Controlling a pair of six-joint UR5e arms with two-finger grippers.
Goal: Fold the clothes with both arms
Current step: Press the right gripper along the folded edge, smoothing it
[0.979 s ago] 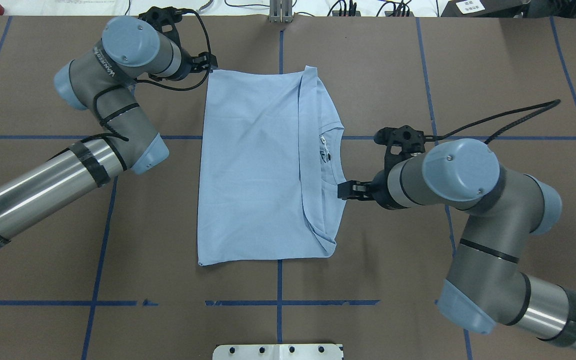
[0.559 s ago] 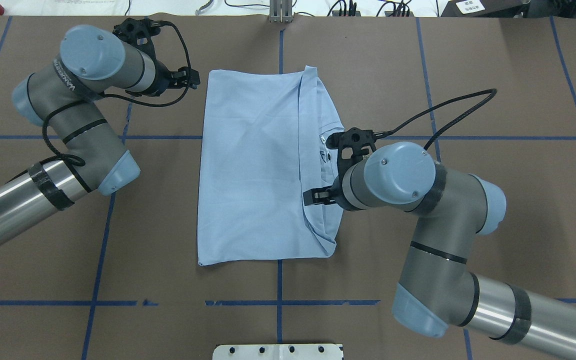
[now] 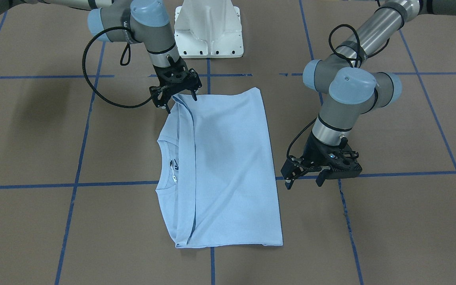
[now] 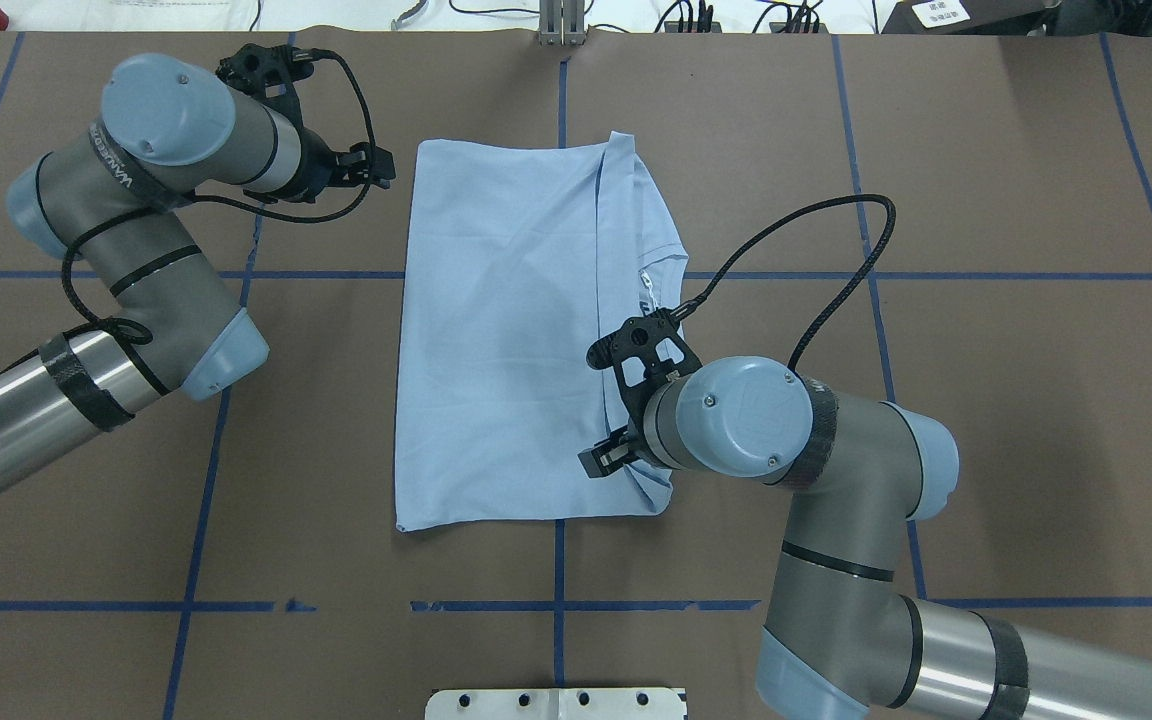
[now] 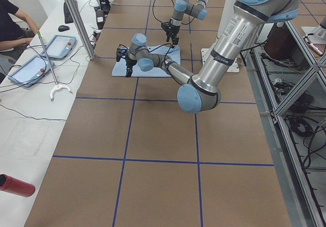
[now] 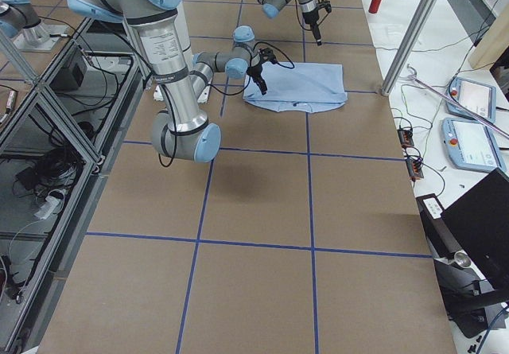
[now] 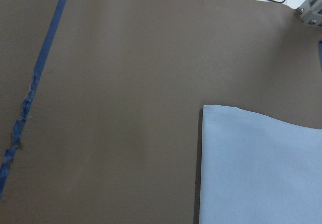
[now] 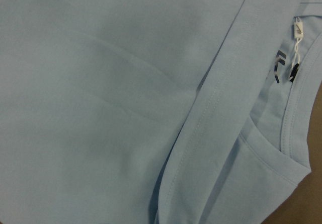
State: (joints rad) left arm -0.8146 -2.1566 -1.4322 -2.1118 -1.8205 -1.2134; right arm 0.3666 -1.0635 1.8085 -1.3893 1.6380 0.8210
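The pale blue T-shirt lies flat on the brown table, folded into a tall rectangle, with its neckline on its right side. The chest print is hidden; only a neck label shows. My right gripper hovers open over the shirt's near right corner, jaws spread and empty; the front view also shows it. My left gripper is open and empty, just left of the shirt's far left corner. In the front view it stands clear of the fabric.
The white pedestal base sits at the table's near edge behind the shirt. Blue tape lines cross the table. A person and teach pendants are at a side desk.
My right gripper has swung from beside the shirt's right edge in over the fabric, toward its near right corner. My left gripper has drawn back left, off the far left corner.
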